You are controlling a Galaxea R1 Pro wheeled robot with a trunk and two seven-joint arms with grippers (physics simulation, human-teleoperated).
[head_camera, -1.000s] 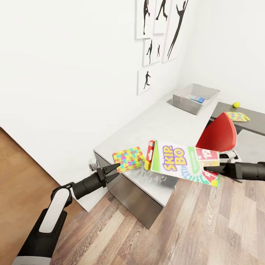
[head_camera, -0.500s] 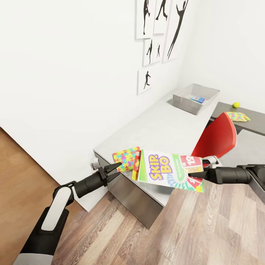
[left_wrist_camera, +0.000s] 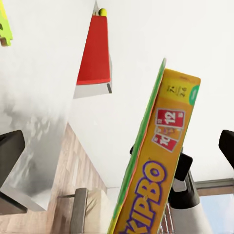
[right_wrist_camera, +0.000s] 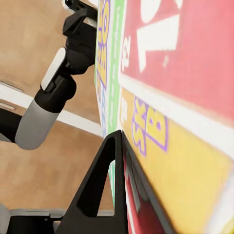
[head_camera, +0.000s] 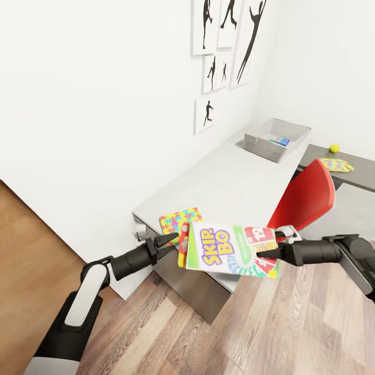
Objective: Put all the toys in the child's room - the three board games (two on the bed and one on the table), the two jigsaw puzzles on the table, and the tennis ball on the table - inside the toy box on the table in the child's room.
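My right gripper [head_camera: 264, 254] is shut on the right end of the "SKIP BO" board game [head_camera: 229, 249], holding it upright in the air off the table's [head_camera: 229, 177] near corner. My left gripper [head_camera: 170, 241] stands open just at the box's red left edge. In the left wrist view the box [left_wrist_camera: 151, 165] stands edge-on between the spread fingers [left_wrist_camera: 9, 146]. One jigsaw puzzle [head_camera: 177, 219] lies on the near corner, partly behind the box. The toy box [head_camera: 260, 141] at the far end holds a blue board game [head_camera: 279, 140]. The tennis ball [head_camera: 334, 148] and second puzzle [head_camera: 336, 164] lie on the dark wing.
A red chair [head_camera: 307, 195] stands at the table, right of the held box. White walls with black silhouette pictures [head_camera: 229, 36] run behind the table. Wood plank floor [head_camera: 291, 328] lies around my arms.
The right gripper has carried the SKIP BO box left and down, to the left gripper. The left gripper has edged slightly right and stays open.
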